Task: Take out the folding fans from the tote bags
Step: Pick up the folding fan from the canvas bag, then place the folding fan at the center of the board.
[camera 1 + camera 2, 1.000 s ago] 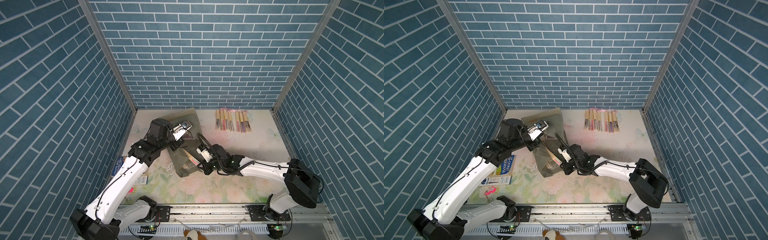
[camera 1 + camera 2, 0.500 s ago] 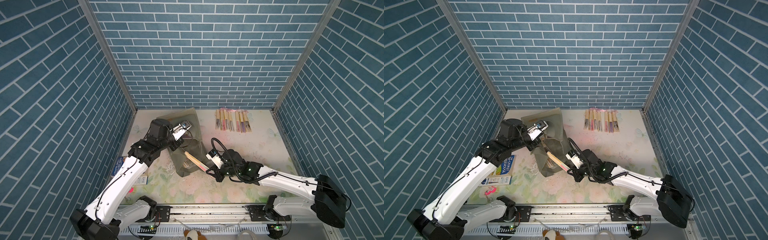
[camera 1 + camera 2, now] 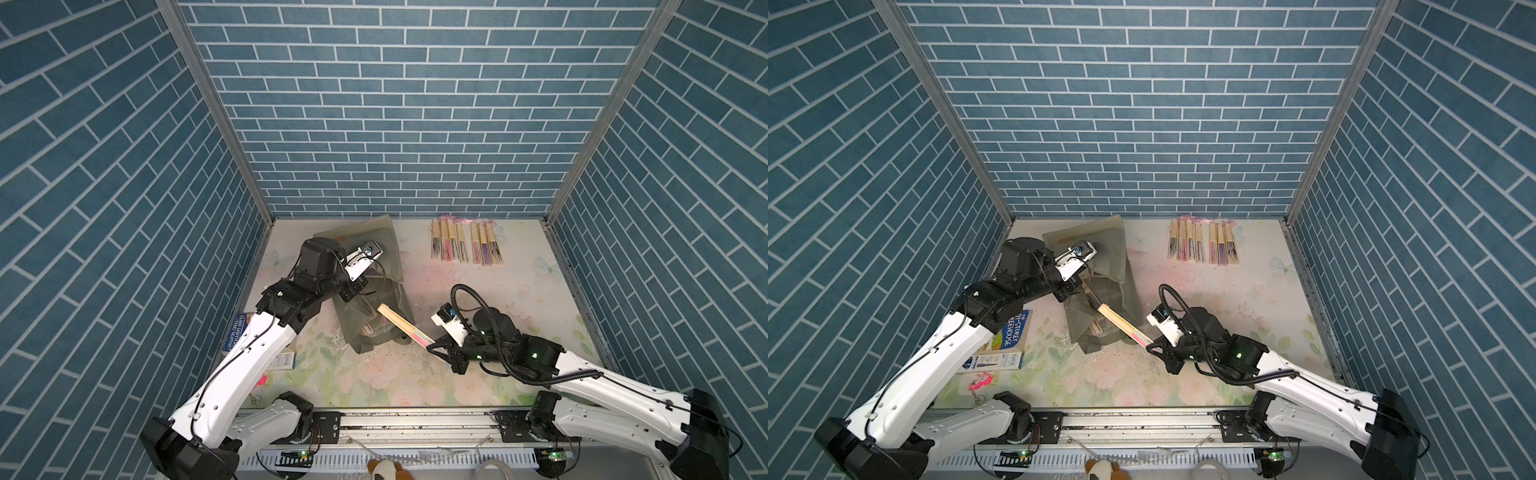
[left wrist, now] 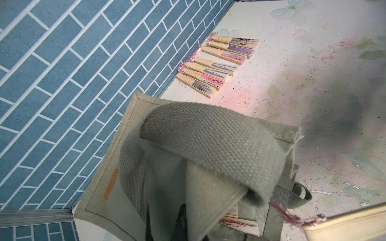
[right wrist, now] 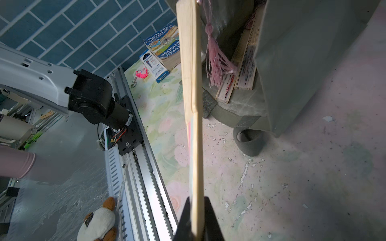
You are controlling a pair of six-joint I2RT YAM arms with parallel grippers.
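- The right gripper (image 3: 434, 345) was reaching into the mouth of the tote bag (image 3: 374, 249) 1 second ago. It has since drawn back toward its own side with a folding fan (image 3: 405, 326) in its jaws.
- In the right wrist view those jaws are clenched on the fan's pleated end. The bamboo end and its pink tassel (image 5: 217, 62) hang just outside the bag mouth.
- That fan is lifted off the surface (image 3: 519, 291) and slants from the jaws back toward the bag. It looks clear of the fabric, so this extraction is all but done.
- The left gripper (image 3: 351, 293) has not moved. Its jaws stay clamped on the tote's fabric at the mouth and hold it up and open, with a strap (image 4: 208, 141) draped across the left wrist view.
- 7 fans (image 4: 217, 64) lie in a row by the back wall, well apart from the bag.
- At least 2 more fans (image 5: 244, 62) show inside the bag mouth, so the task is likely past halfway but not finished.
- The likely next move is to carry the held fan to the row and set it beside the others. The loose tassel could snag on the bag.
- A blue book (image 3: 1013, 328) lies untouched beside the left arm.
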